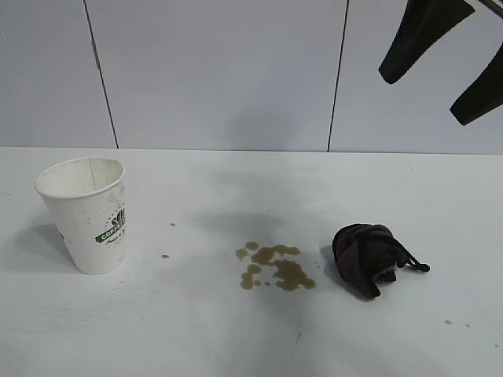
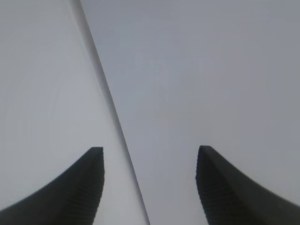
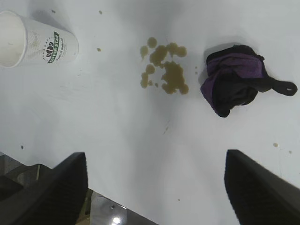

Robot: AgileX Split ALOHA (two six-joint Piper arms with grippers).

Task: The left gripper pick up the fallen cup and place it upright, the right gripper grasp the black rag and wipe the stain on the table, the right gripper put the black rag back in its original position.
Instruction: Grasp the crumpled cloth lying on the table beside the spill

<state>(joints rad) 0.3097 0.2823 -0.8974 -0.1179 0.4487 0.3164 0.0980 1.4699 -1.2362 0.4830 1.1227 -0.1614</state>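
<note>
Beside stain [image 1: 274, 267], rag [image 1: 371, 258], cord half-hidden

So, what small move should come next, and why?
Probably the right gripper, open and high above the table, should descend onto the black rag: the cup already stands upright, and the stain beside the rag is unwiped.

Right gripper [image 3: 157, 187]: two long matte black fingers [image 1: 420, 35], broad at base, tapering to blunt tips, smooth outer faces. Left gripper [image 2: 150, 187]: same matte black tapered fingers [image 2: 79, 192], curved outer edges, smooth, plain inner faces
</note>
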